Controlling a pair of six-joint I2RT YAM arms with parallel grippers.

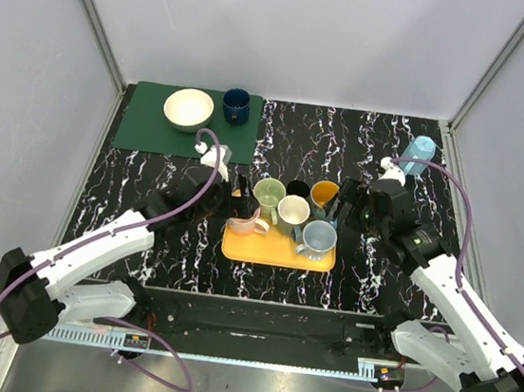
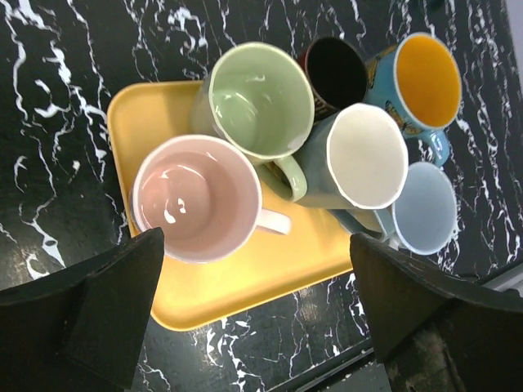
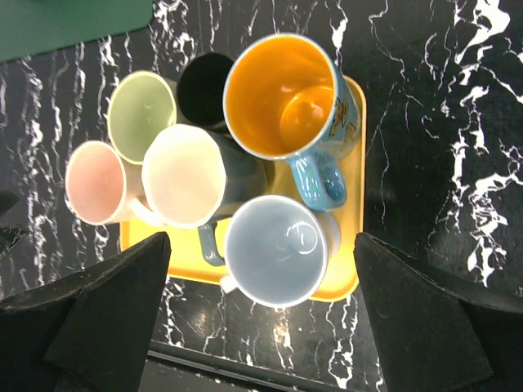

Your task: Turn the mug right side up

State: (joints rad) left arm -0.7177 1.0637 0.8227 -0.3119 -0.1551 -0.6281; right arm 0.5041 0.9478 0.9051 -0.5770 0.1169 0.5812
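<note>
Both grippers wide open, nothing held: left gripper (image 1: 238, 201), right gripper (image 1: 345, 202). Orange-lined blue ceramic mug (image 3: 282, 94) stands mouth-up at the far right corner of the yellow plastic tray (image 2: 270, 273), crowded by five other mugs (image 3: 184, 175). Risk: the right gripper clips its rim on retreat and topples the cluster.

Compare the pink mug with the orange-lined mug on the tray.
The pink mug is pink inside with a pale handle; the orange-lined mug is blue outside with a blue handle. The pink mug stands at the left end of the yellow tray, the orange-lined mug at its far right corner. Both stand mouth up on the tray.
</note>
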